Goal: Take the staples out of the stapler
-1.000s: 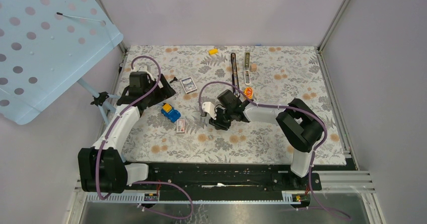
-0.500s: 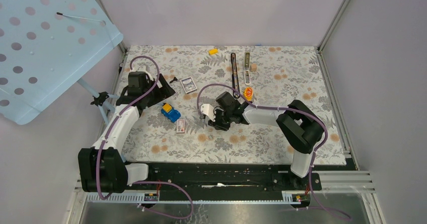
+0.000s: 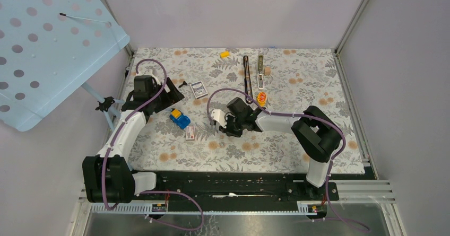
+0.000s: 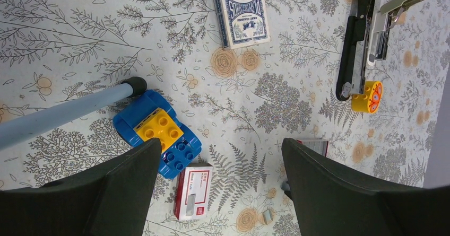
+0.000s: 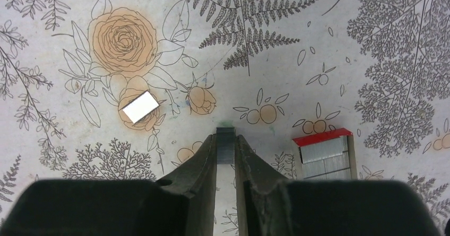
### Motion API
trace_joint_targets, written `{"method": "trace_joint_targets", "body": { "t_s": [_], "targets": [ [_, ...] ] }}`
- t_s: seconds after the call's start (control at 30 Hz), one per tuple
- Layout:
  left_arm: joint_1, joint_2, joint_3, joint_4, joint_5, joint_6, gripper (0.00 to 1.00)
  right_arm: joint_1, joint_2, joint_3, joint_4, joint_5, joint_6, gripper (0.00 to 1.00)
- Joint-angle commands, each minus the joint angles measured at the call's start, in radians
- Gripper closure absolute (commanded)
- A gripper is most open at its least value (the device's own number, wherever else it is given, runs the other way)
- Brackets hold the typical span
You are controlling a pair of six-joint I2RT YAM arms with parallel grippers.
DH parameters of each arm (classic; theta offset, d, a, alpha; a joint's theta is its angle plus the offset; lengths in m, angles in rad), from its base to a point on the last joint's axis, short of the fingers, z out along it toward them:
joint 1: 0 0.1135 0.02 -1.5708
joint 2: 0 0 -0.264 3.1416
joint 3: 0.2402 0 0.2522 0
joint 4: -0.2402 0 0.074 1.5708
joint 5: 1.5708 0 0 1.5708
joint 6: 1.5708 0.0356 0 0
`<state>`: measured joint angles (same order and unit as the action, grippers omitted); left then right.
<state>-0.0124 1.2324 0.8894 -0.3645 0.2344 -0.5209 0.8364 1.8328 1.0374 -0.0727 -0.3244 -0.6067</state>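
The stapler [image 3: 247, 75] lies open at the back of the mat, its black body beside the silvery-olive rail [image 3: 260, 68]. It also shows in the left wrist view [image 4: 354, 50], top right. My right gripper [image 3: 215, 122] is low over the mat's middle, well in front of the stapler. In the right wrist view this gripper [image 5: 226, 140] is shut on a short grey strip of staples [image 5: 225, 147] whose end sticks out past the fingertips. My left gripper [image 4: 222, 146] is open and empty, above the mat at the left [image 3: 175, 94].
An open red-flapped staple box [image 5: 325, 154] lies just right of the right fingers, and a loose staple piece [image 5: 140, 106] to their left. A blue and yellow toy car [image 4: 159, 135], a closed staple box [image 4: 192, 191], a card box [image 4: 241, 10], an orange block [image 4: 367, 95] and a light-blue pole [image 4: 63, 114] are nearby.
My right gripper has hardly moved, but has just closed on the staple strip. The left arm has hardly moved.
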Motion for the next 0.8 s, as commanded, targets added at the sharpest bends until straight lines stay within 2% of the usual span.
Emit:
{"method": "trace_joint_targets", "body": {
  "t_s": [0.0, 0.17, 0.47, 0.6, 0.77],
  "targets": [
    [0.011, 0.005, -0.007, 0.047, 0.024, -0.005, 0.12, 0.016, -0.036, 0.015, -0.026, 0.032, 0.103, 0.91],
    [0.011, 0.004, -0.008, 0.047, 0.026, -0.008, 0.12, 0.016, -0.051, 0.029, -0.018, 0.043, 0.178, 0.93],
    [0.011, 0.000, -0.010, 0.048, 0.028, -0.010, 0.12, 0.016, -0.114, 0.029, 0.024, 0.062, 0.311, 0.89],
    [0.011, -0.001, -0.010, 0.048, 0.029, -0.009, 0.12, 0.014, -0.131, 0.028, 0.040, 0.122, 0.383, 0.88],
    [0.011, -0.002, -0.010, 0.048, 0.031, -0.009, 0.12, 0.013, -0.117, 0.066, 0.009, 0.273, 0.501, 0.88]
  ]
}}
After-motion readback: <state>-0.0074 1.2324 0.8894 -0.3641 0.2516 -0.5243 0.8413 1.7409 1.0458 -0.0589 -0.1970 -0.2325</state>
